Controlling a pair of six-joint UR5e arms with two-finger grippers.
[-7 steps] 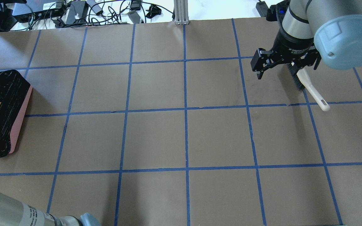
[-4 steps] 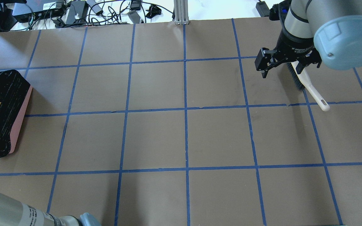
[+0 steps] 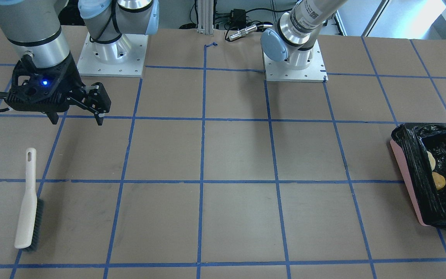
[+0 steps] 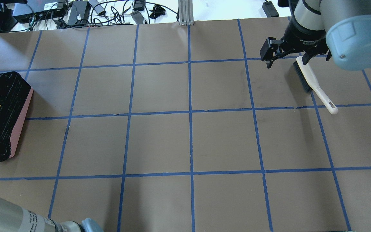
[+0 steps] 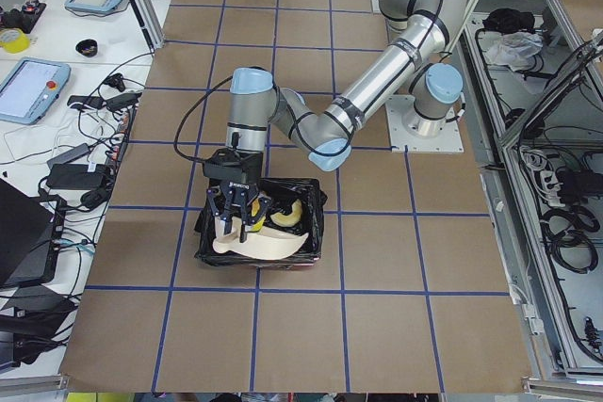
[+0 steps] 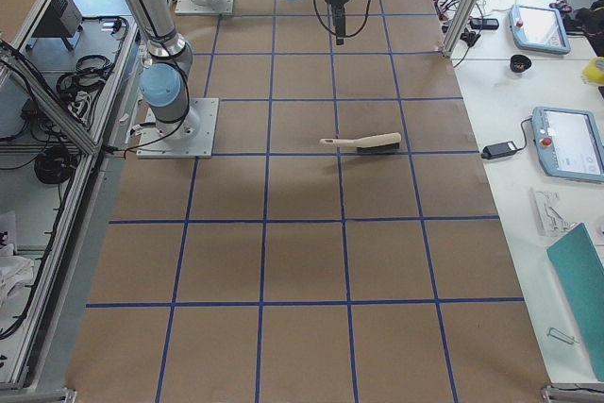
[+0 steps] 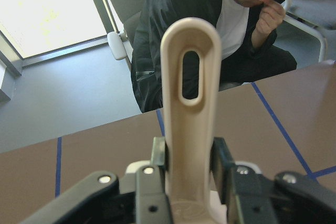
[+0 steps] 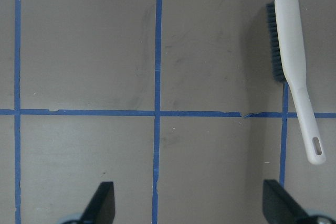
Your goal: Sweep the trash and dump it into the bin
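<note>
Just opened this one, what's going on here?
The left gripper has its jaws shut on the handle of the beige dustpan and holds it over the black-lined pink bin, where pieces of trash already lie. The right gripper hangs open and empty above the table, apart from the brush, which lies flat on it.

The wide middle of the desk (image 4: 188, 141) lies open. A brush (image 4: 312, 82) lies toward its far edge at the right end; the bin (image 4: 19, 129) fills the left end, a dustpan (image 5: 268, 244) across its mouth.
</note>
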